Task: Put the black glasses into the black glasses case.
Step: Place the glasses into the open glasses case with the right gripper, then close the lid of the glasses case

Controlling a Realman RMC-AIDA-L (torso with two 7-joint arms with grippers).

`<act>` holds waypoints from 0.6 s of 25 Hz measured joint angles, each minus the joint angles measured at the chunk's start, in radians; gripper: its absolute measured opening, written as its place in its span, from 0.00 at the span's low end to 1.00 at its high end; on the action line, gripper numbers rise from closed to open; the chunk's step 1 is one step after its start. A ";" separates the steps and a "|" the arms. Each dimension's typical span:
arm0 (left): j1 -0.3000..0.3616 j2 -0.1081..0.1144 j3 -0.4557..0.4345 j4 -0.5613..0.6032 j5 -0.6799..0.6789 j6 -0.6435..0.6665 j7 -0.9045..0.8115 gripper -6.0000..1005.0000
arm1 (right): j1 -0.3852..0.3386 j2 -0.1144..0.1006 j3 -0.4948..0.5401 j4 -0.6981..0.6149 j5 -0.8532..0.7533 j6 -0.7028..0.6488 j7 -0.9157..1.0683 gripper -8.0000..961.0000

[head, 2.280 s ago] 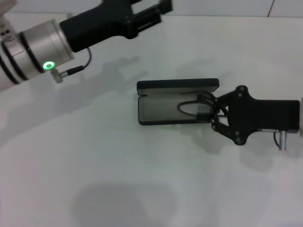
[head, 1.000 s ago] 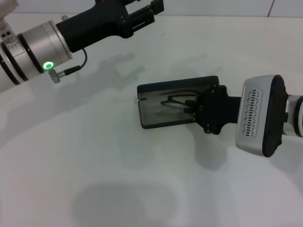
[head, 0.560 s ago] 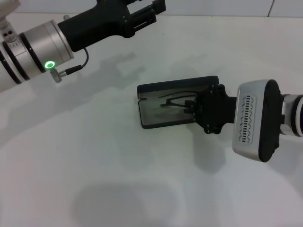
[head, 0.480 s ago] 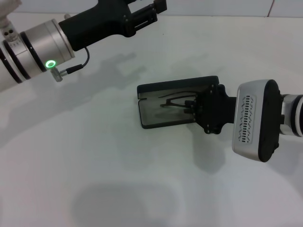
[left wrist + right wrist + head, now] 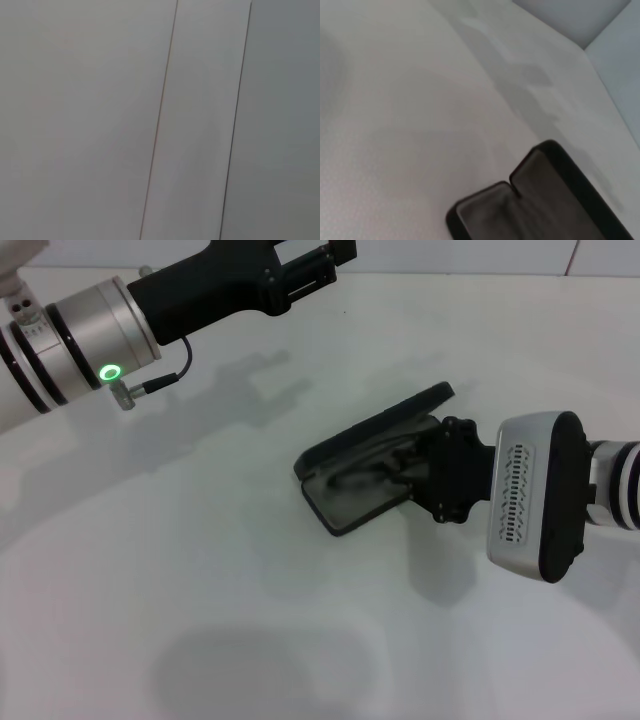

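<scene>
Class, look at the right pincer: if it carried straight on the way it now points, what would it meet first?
The right pincer points leftward into the open black glasses case, so it would most likely meet the case's grey lining first. The black glasses lie there too, and depth is unclear.

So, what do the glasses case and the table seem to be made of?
The black glasses case: probably hard plastic, a matte black shell with a dull grey, fabric-like lining. The table: smooth white, laminate perhaps; it shows soft shadows and faint sheen.
</scene>
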 joint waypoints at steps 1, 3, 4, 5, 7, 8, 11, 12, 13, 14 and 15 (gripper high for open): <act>0.000 0.000 0.000 0.000 0.000 0.000 0.000 0.61 | -0.002 0.000 -0.001 -0.003 0.002 -0.005 0.000 0.15; 0.001 0.000 0.000 0.000 0.000 0.000 0.000 0.61 | -0.005 0.000 -0.002 -0.010 0.004 -0.029 0.000 0.19; 0.001 0.000 0.000 0.000 0.000 0.000 0.000 0.61 | -0.006 0.000 -0.003 -0.012 0.005 -0.039 0.000 0.21; 0.002 0.000 0.000 0.000 0.000 0.000 0.000 0.61 | -0.006 0.000 -0.003 -0.016 0.006 -0.051 0.001 0.23; 0.005 0.001 0.000 0.000 0.000 0.000 0.001 0.61 | -0.009 0.000 -0.002 -0.023 0.012 -0.073 0.002 0.23; 0.007 0.001 0.000 0.000 0.001 0.000 0.001 0.61 | -0.014 -0.001 0.002 -0.032 0.019 -0.089 0.003 0.23; 0.014 0.003 -0.001 0.000 0.002 0.000 0.000 0.61 | -0.041 -0.004 0.038 -0.070 0.047 -0.152 0.004 0.23; 0.016 0.003 0.000 0.000 0.007 -0.003 -0.002 0.61 | -0.047 -0.005 0.052 -0.079 0.056 -0.170 0.004 0.23; 0.017 0.004 0.000 0.000 0.016 -0.015 -0.004 0.61 | -0.052 -0.005 0.090 -0.084 0.080 -0.218 0.002 0.23; 0.016 0.004 0.000 0.000 0.022 -0.023 -0.006 0.61 | -0.054 -0.006 0.123 -0.084 0.103 -0.259 0.000 0.23; 0.013 0.004 0.000 0.000 0.038 -0.048 -0.016 0.61 | -0.054 -0.007 0.243 -0.060 0.174 -0.405 -0.009 0.23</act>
